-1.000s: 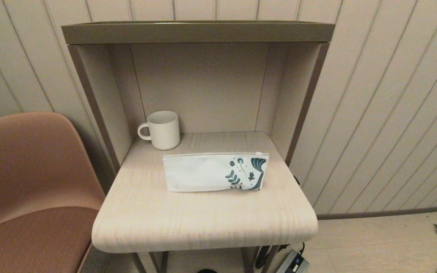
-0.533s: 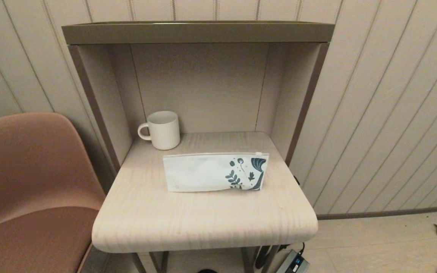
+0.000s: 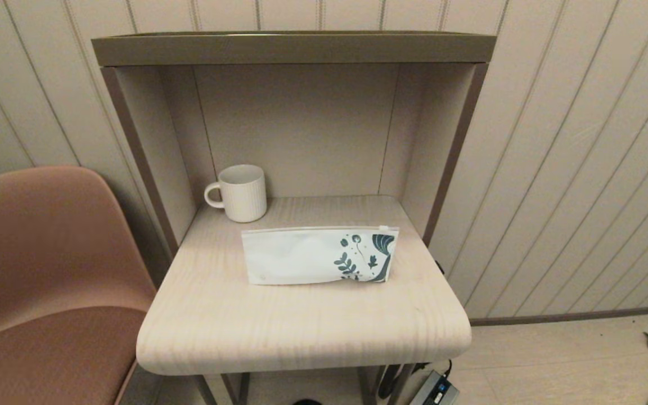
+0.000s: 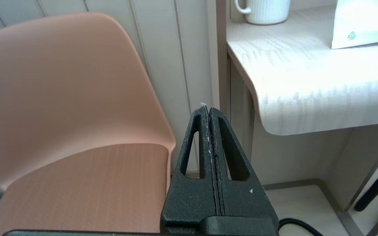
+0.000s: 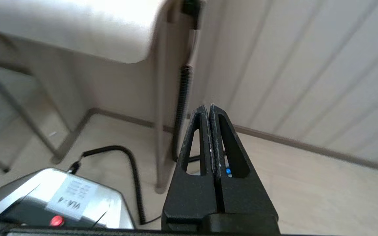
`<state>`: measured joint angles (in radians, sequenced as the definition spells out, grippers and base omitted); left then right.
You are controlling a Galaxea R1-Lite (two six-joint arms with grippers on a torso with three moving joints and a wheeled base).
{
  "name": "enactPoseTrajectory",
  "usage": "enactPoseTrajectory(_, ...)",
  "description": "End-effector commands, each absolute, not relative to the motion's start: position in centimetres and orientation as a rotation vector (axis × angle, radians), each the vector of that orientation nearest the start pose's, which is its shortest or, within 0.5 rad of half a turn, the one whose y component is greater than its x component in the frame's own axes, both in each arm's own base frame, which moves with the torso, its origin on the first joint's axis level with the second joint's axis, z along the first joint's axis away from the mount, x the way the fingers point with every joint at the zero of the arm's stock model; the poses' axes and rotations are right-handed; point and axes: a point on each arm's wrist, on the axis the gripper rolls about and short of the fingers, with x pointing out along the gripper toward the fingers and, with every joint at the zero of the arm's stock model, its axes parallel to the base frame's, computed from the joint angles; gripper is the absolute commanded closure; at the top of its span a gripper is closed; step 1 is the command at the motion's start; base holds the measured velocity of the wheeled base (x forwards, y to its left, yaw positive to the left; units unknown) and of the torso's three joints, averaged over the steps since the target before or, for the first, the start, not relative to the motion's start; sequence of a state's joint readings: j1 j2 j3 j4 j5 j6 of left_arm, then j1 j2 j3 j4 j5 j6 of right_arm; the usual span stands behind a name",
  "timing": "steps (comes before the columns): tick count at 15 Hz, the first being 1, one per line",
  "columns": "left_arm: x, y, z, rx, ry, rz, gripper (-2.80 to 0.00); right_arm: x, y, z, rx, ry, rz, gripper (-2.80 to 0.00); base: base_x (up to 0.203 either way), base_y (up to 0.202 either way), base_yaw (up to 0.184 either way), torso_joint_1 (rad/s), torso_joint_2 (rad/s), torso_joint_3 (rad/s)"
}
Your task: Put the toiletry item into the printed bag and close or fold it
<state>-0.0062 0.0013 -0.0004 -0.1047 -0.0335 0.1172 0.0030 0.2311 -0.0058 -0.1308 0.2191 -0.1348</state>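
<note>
Bag (image 3: 319,256) stands upright on the desk (image 3: 301,332), roughly centre of the surface, long side across. Leaf print sits at its 3 o'clock end, plain white at the 9 o'clock end. Zip edge faces up; slider looks parked at the printed end. Whether the zip is fully sealed I can't tell.

Tube: not visible in any view. Can't say where it is.

Mug (image 3: 238,192) stands upright at about 11 o'clock from the bag, in the back left corner of the desk, handle pointing to 9 o'clock. Near the bag's zip edge, not touching it.

Left gripper (image 4: 208,109): fingers pressed together, nothing between them. It hangs low, below desk height, off the desk's 9 o'clock side, next to the chair (image 4: 71,108). Its camera catches the mug and the bag's plain corner up on the desk.

Right gripper (image 5: 207,107): fingers pressed together too, holding nothing. It sits low beside the desk's 3 o'clock side, under the desk edge, above the floor. A coiled cable (image 5: 133,177) and a grey box (image 5: 77,200) are on the floor near it.

Neither arm shows in the head view.
</note>
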Motion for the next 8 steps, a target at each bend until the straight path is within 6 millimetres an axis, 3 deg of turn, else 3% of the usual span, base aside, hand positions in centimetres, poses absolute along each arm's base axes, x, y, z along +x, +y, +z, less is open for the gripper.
enactPoseTrajectory(1,-2.3,-0.1,8.6,0.119,-0.108,-0.034,0.00,-0.9,0.5,9.4,-0.131,0.037,0.250,0.00,0.000,0.000,0.000,0.000,0.00,0.000)
enactPoseTrajectory(6,-2.3,-0.1,8.7,0.109,-0.111,-0.032,0.00,-2.5,0.0,8.4,-0.126,-0.010,-0.002,0.00,0.000,0.000,0.000,0.000,0.00,0.000)
enactPoseTrajectory(8,-2.3,-0.1,8.7,0.102,-0.111,-0.030,0.00,-2.5,0.0,8.3,-0.113,-0.018,0.001,0.00,0.000,0.000,0.000,0.000,0.00,0.000)
